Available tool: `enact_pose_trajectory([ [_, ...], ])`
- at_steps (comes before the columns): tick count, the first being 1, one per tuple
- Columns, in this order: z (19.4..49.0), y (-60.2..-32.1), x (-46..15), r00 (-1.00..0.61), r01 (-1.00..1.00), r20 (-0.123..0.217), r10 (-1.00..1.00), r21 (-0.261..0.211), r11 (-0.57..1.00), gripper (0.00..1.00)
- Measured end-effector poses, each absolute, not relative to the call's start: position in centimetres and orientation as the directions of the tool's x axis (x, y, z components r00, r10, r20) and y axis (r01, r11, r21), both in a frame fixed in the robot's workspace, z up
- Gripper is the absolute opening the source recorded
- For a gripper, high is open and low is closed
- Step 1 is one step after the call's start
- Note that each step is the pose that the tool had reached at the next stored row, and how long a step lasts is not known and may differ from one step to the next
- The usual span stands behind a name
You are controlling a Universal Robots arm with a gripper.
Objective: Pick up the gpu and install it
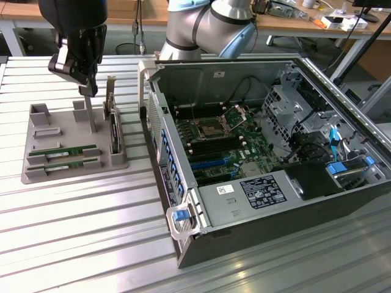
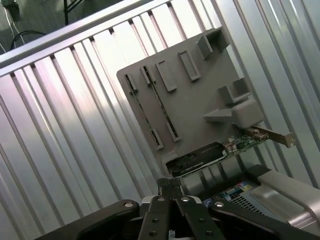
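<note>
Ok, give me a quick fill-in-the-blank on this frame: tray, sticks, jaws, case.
1. ____ green memory sticks lie flat in the grey tray.
2. The dark bracketed card stands ____ in that tray.
3. The jaws, above the tray and holding nothing, are ____.
4. The open computer case sits on the exterior view's ____ of the tray.

Missing words: two; upright; shut; right.

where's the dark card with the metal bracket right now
The dark card stands upright in the grey tray at the exterior view's left, on the side nearest the open computer case.
</note>
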State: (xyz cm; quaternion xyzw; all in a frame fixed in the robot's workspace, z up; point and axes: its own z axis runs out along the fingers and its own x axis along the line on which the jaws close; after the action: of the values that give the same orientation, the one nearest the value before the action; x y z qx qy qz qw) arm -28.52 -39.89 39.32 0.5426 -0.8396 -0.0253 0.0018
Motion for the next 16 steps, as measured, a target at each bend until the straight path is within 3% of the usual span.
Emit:
enact_pose_trajectory([
  [16,39.32,-39.90,-28.51,-0.268,-0.963,-0.025,-0.963,0.044,0.267,0.10],
])
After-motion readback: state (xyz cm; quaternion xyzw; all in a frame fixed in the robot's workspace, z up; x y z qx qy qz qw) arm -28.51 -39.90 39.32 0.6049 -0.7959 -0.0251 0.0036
